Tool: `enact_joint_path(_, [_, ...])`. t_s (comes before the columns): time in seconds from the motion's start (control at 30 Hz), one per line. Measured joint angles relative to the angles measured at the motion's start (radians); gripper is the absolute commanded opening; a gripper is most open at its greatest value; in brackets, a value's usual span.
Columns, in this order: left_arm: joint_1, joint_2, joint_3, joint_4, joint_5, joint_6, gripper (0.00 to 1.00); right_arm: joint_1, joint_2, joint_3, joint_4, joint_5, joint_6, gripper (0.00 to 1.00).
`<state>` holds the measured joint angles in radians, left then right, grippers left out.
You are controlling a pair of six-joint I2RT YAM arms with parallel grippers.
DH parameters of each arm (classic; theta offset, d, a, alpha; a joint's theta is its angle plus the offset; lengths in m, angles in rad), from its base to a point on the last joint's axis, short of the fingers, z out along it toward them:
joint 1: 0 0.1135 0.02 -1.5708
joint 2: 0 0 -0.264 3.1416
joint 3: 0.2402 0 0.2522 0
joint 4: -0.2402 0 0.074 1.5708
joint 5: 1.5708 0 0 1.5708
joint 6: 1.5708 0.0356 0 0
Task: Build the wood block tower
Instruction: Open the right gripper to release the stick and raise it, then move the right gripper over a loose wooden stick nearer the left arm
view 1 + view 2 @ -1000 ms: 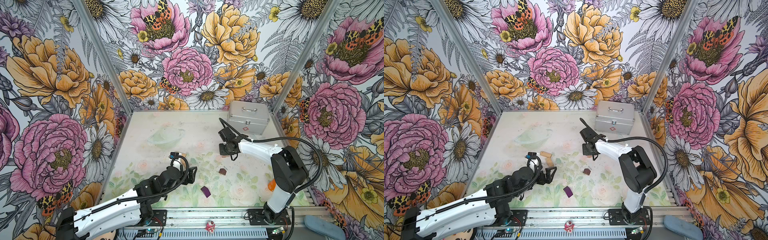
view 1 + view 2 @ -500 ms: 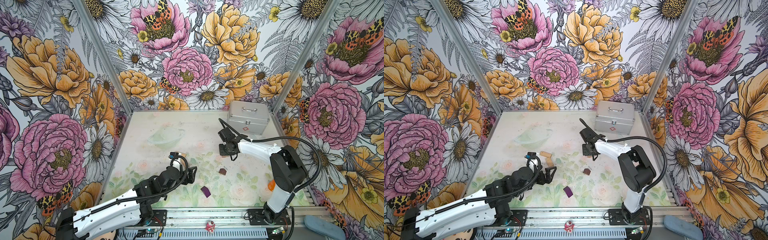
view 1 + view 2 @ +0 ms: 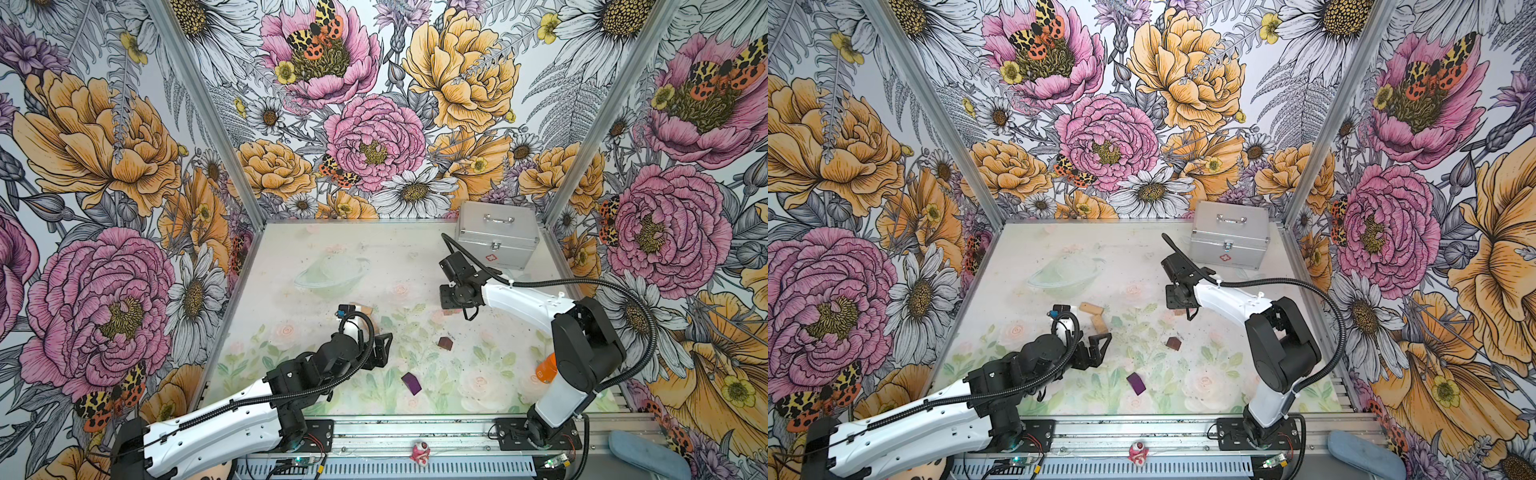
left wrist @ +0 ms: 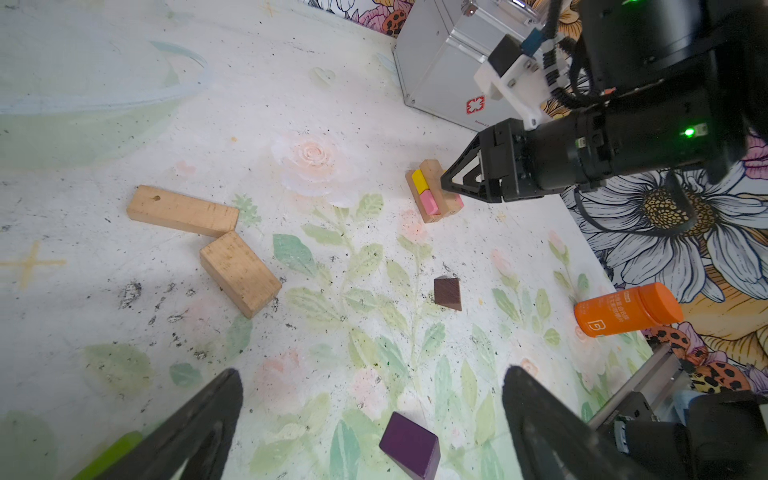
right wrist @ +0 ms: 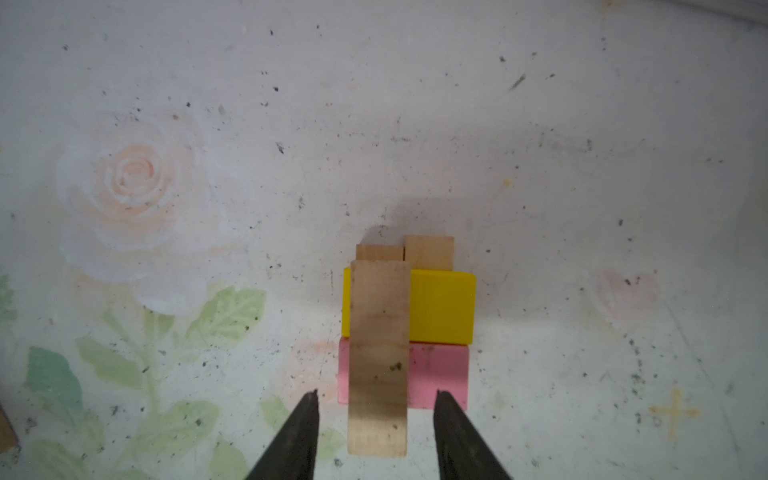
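Wood block tower (image 5: pixel 440 307), set on the worktop (image 5: pixel 582 124) with its top brick (image 5: pixel 378 332) flanked by the spread right gripper (image 5: pixel 376 399) (left gripper (image 4: pixel 372 370) also spread), is judged light, rigid, tippy, best pinched across long sides.

In both top views the right gripper (image 5: pixel 376 395) hides nearly all of the wood block tower (image 5: pixel 440 307). The right arm (image 3: pixel 523 301) covers most of the orange bottle (image 3: pixel 545 367).

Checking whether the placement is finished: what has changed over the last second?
The right gripper opened and let go of the tan block, lying across the yellow block and pink block. The open left gripper and the loose purple block stayed put.
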<state>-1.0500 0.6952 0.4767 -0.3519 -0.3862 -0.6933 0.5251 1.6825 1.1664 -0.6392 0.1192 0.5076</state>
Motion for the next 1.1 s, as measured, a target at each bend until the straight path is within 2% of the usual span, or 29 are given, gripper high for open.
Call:
enact_joint_path(0.23, [-0.009,-0.058,0.0,-0.026,-0.011,-0.008,0.98,0.019,-0.084,0.022,-0.018,-0.008,0.0,0.5])
enact_joint_path(0.6, [-0.117,-0.18,-0.056,-0.097,-0.1,-0.083,0.98,0.133,-0.076,0.114,-0.036,-0.039,0.0,0.5])
enact_joint_path(1.1, [-0.133,-0.355,-0.127,-0.221,-0.175,-0.149,0.99,0.222,0.237,0.392,-0.041,-0.124,-0.04,0.57])
